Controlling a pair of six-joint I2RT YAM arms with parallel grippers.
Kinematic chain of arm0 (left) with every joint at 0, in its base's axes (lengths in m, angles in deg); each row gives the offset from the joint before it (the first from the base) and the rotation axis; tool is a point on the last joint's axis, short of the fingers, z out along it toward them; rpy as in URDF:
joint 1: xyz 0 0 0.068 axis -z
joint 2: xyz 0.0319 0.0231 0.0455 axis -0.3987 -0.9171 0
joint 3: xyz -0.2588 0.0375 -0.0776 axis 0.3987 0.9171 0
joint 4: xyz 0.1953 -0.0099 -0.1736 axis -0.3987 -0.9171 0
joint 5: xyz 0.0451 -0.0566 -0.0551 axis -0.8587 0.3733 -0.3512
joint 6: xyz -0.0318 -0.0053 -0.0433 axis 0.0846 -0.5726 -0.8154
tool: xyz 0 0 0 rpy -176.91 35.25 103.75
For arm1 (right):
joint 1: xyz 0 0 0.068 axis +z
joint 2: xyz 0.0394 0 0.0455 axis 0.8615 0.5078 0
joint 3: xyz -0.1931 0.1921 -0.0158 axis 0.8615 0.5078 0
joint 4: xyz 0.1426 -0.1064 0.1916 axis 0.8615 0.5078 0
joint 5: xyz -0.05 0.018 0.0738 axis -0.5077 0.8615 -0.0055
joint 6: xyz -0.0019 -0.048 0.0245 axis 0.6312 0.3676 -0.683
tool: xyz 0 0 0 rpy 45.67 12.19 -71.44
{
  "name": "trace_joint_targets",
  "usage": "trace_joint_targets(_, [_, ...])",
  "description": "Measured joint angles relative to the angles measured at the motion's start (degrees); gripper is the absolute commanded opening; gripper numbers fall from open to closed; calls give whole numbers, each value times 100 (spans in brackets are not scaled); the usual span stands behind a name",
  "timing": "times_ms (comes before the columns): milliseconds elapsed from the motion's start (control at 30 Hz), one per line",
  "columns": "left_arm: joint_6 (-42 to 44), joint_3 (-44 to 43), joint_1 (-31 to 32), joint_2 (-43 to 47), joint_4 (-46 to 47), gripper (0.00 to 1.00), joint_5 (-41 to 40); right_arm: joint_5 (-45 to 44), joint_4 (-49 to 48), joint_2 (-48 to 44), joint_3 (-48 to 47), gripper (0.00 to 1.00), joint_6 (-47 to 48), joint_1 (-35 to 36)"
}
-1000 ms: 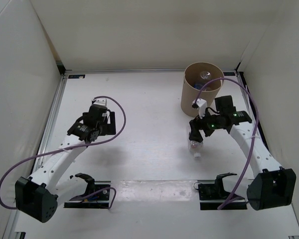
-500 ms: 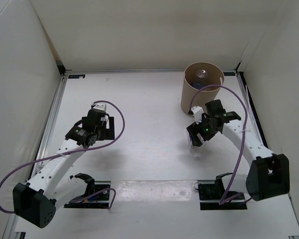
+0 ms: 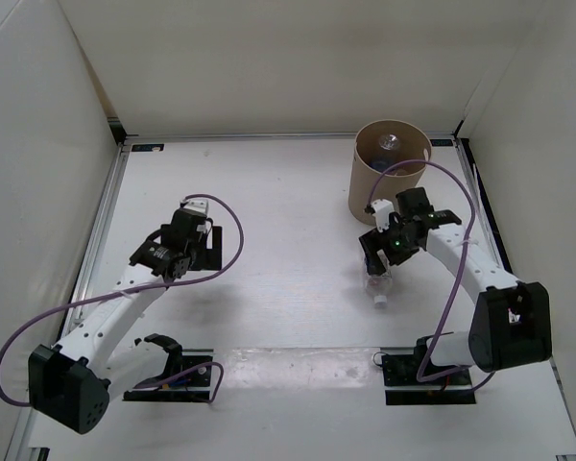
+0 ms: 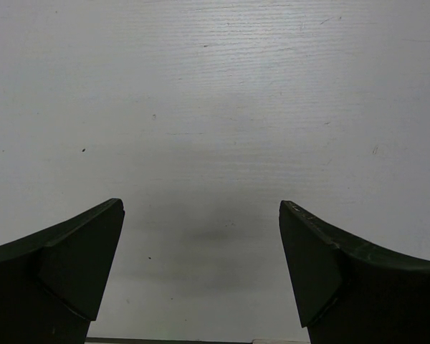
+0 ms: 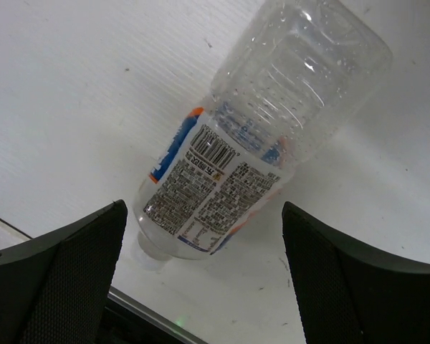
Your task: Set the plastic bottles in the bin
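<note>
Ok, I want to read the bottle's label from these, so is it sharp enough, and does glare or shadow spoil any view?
Right wrist: the bottle is sharp, barcode clear, fine print too small to read, only small glints on the plastic. Left wrist: a soft shadow on the table. Top external: even light, bottle tiny.

The right gripper (image 3: 375,263) has edged in over the lying bottle (image 3: 377,287); the right arm (image 3: 464,266) behind it has drawn inward and folded tighter.

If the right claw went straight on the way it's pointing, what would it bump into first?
Probably the labelled clear bottle lying on the table, framed by the open right gripper; depth is uncertain.
</note>
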Motion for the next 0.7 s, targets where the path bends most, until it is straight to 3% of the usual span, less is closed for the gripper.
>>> trace_joint_targets(267, [122,2,0,-24,92,100,17,94,-35,232,-221,90,-326,411])
trace_joint_targets(567, [229,98,-4,-22,116,100,4,-455,-42,647,-229,89,-492,474])
trace_joint_targets(700, [249,98,-4,-22,120,100,-9,-627,-15,719,-286,80,-501,664])
